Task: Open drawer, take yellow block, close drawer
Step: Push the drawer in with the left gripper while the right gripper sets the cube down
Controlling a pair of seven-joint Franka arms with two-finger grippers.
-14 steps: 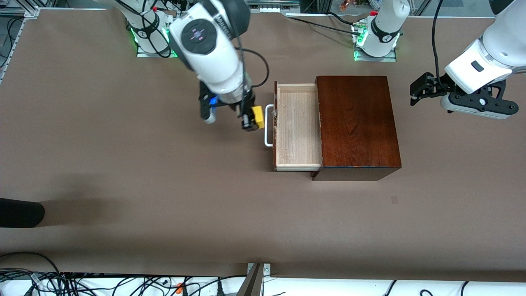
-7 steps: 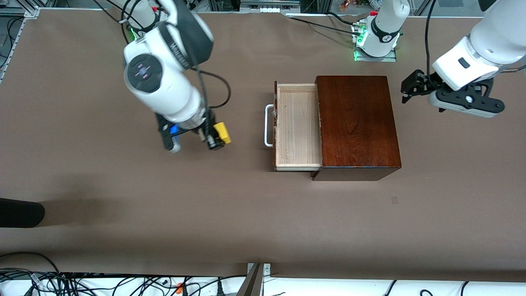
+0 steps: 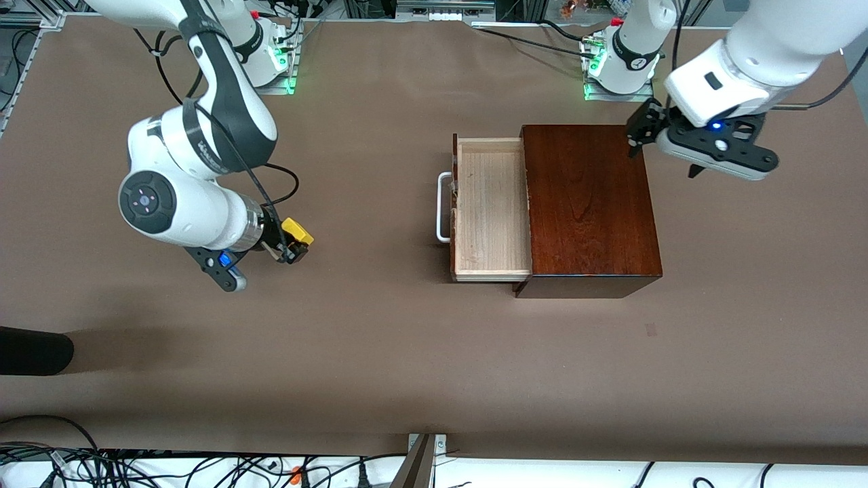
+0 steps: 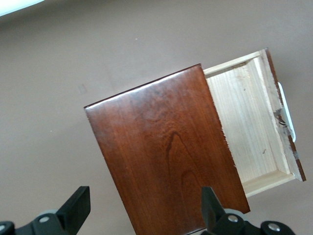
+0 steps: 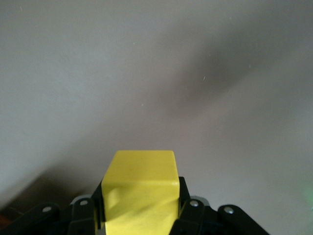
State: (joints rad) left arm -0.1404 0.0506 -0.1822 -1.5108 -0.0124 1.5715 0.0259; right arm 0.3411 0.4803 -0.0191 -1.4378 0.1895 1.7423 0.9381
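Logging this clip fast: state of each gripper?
Left gripper: open, empty, over the box.
Right gripper: shut on the yellow block.

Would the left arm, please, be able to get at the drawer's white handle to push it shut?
Probably not directly: the left hand hangs open over the box, which lies between it and the handle of the drawer.

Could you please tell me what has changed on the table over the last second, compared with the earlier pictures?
The right gripper, still shut on the yellow block, carried it from beside the drawer's handle out over bare table toward the right arm's end. The left gripper, open, swung in over the edge of the wooden box. The drawer stayed pulled out and empty; the box did not move.
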